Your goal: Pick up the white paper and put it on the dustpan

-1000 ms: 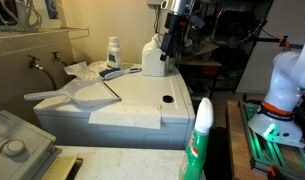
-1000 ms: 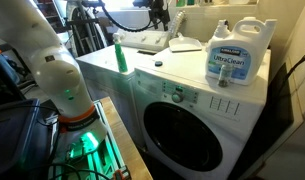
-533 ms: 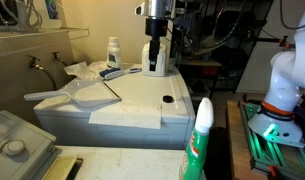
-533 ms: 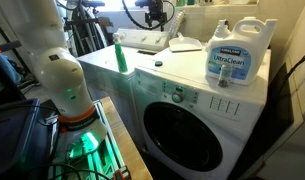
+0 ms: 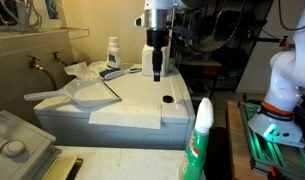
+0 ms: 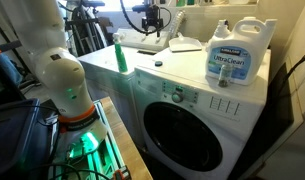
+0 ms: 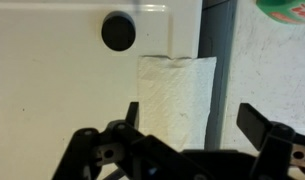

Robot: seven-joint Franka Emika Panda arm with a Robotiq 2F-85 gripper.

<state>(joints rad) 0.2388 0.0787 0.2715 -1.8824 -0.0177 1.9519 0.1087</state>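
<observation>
The white paper (image 7: 177, 92) lies flat on the white washing machine top, at its edge, just below a round black cap (image 7: 118, 31). I can make the paper out in an exterior view. My gripper (image 7: 192, 118) is open and empty, hanging above the paper with its fingers either side of it. In both exterior views the gripper (image 5: 156, 71) (image 6: 149, 33) hangs above the machine top. The pale dustpan (image 5: 87, 95) with its dark strip and long handle lies at the far end of the top, and it also shows in an exterior view (image 6: 140, 42).
A green spray bottle (image 5: 200, 140) (image 6: 120, 55) stands beside the machine. A large detergent jug (image 6: 237, 55) sits on the top. A crumpled white wad (image 5: 80, 70), a small white bottle (image 5: 113, 50) and a white jug (image 5: 149, 58) stand near the wall. The robot base (image 5: 287, 80) is beside the machine.
My gripper has swung from the back corner toward the middle of the machine top and has come lower. It stays open. The dustpan has not moved.
</observation>
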